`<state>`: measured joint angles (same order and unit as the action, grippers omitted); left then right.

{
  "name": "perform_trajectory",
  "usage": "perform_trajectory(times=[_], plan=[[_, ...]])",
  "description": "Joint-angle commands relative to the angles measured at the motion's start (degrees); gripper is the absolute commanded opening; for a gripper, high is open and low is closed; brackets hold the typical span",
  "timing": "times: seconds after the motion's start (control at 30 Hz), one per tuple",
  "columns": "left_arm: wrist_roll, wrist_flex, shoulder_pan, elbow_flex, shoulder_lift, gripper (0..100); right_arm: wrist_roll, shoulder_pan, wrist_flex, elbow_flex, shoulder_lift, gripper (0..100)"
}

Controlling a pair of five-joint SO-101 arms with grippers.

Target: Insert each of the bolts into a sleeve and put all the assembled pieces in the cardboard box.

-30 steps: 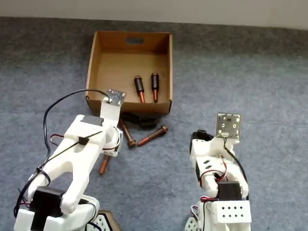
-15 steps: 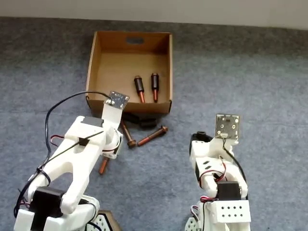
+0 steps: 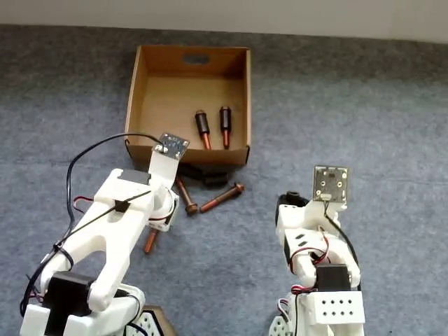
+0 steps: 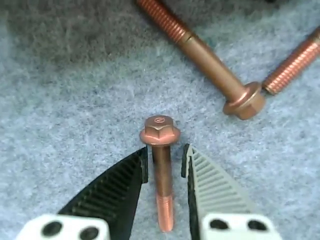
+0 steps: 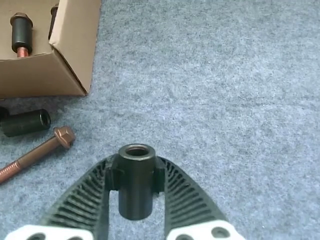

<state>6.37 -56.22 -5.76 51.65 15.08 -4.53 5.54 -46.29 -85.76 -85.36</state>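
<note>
Left arm shifted slightly within last second, now steady. Left end effector narrowly open, fingers astride bolt lying on bench, not yet clamped. Right end effector unmoved, closed on sleeve. Judgement: bolt grasp imminent. Two assembled pieces already in box.

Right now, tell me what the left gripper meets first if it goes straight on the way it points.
The bolt between its open jaws: the left gripper straddles its shank. Pushed on, it would probably press into the carpet, though depth is unclear; a second bolt lies farther ahead.
</note>
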Motion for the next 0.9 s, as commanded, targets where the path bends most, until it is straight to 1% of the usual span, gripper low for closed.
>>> perform_trajectory(times=[0.0, 0.33, 0.53, 0.87], plan=[[0.2, 0.4, -0.1, -0.4, 0.1, 14, -0.5, -0.4, 0.1, 0.5, -0.7, 0.6], [0.1, 0.2, 0.0, -2.1, 0.1, 14, -0.5, -0.4, 0.1, 0.5, -0.7, 0.6], [0.1, -4.7, -0.1, -5.4, 0.1, 14, -0.5, -0.4, 0.1, 0.5, -0.7, 0.6], [0.1, -5.1, -0.1, -5.1, 0.0, 14, -0.5, -0.4, 0.1, 0.5, -0.7, 0.6]])
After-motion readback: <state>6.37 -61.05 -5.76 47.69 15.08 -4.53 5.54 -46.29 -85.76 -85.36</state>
